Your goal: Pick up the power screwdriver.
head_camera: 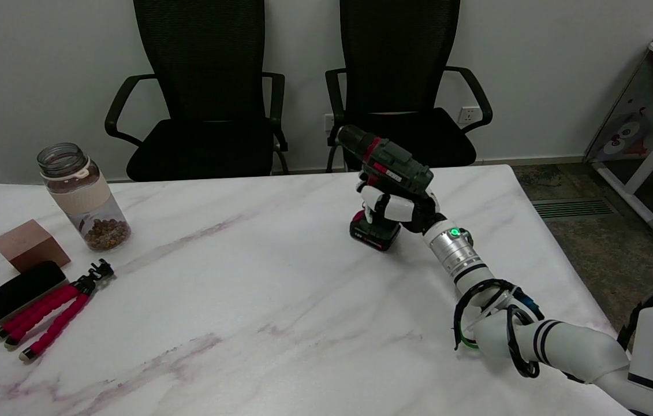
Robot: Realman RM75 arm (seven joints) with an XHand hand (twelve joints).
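- Gripping is the step I judge to be in hand: my right robot hand [396, 207], right of the frame's centre, has its fingers wrapped around the handle of the power screwdriver [387, 173], just under the dark green body.
- The tool stands upright with its chuck aimed toward the upper left of the frame. Its black battery base [374, 232] looks to be touching the worktop [257, 289], or barely off it; I cannot tell which from this angle.
- So I count the grasp as made and the lift as not yet done. The next move calls for a straight rise with the wrist kept level, since the heavy base could swing the tool if the fingers sit loosely.
- The arm runs from the hand down to the lower right of the frame, a green light [453, 233] showing on its silver wrist.
- The worktop is white marble-patterned with faint pink veins. At the left of the frame, well apart from the tool, sit a glass jar [82, 196] with brown bits inside, a brown block [30, 245], a black case [23, 290] and a small tripod [55, 315] with red legs.
- Beyond the far edge stand two black office chairs [205, 92] against a pale wall, with a wall socket [467, 115] low on the right. A white desk leg and dark floor fill the upper right.
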